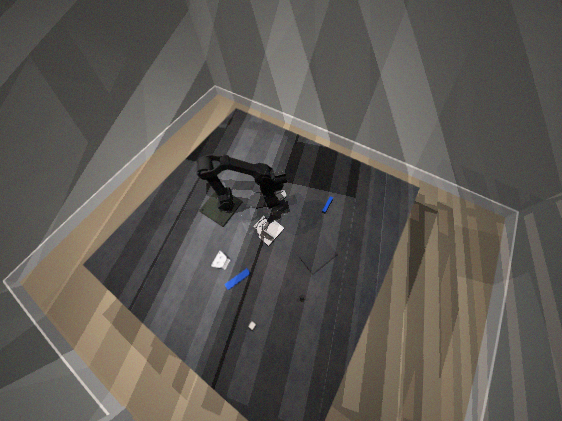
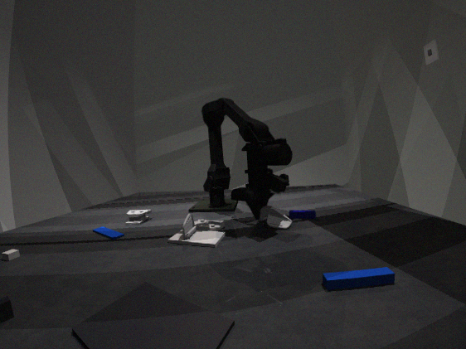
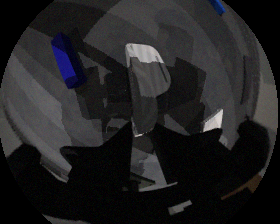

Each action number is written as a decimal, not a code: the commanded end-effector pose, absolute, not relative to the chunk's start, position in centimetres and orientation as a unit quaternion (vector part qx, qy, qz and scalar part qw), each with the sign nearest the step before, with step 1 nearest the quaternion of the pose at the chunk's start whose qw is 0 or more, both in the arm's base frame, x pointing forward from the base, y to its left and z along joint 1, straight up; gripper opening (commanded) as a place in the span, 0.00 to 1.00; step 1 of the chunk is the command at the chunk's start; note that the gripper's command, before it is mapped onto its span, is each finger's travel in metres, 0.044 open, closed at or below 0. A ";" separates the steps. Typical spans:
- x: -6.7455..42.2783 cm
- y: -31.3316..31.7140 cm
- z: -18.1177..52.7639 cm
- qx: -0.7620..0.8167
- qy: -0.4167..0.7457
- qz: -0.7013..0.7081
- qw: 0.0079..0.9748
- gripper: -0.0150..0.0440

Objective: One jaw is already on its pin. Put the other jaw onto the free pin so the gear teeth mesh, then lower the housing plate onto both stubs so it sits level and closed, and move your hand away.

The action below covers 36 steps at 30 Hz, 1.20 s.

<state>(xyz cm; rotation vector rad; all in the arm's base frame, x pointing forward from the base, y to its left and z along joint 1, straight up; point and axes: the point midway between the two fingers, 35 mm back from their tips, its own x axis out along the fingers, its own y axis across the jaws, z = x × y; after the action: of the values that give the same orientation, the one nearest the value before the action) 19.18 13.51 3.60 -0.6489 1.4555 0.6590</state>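
Observation:
My gripper (image 2: pixel 260 217) (image 3: pixel 139 123) is shut on the end of the loose white jaw (image 1: pixel 282 194) (image 2: pixel 279 219) (image 3: pixel 145 80). The jaw points away from the fingertips, low over the table; whether it touches the table I cannot tell. The white base (image 1: pixel 274 230) (image 2: pixel 204 238) stands beside the gripper, left of it in the exterior view. A thin upright white part (image 2: pixel 188 225) stands on the base, with low white parts behind it. The pins and gear teeth are too small to make out. The white housing plate (image 1: pixel 219 259) (image 2: pixel 138 212) lies apart, farther left.
Blue blocks lie around: a near one (image 1: pixel 327 204) (image 2: pixel 358 278), a flat one (image 1: pixel 237 279) (image 2: pixel 109 232) and a darker one (image 2: pixel 302 214) (image 3: pixel 68 62) behind the jaw. A small white block (image 1: pixel 252 325) (image 2: pixel 10 254) and a dark block (image 2: pixel 5 309) lie far left in the exterior view.

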 end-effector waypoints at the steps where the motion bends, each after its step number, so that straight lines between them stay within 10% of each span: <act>1: 19.3 13.6 4.1 -0.285 0.640 0.288 0.653 0.32; 36: 19.4 13.6 6.4 -0.285 0.640 0.288 0.653 0.32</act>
<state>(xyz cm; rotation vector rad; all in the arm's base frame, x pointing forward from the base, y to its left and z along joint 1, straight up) 19.29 13.59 6.15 -0.6497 1.4593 0.6586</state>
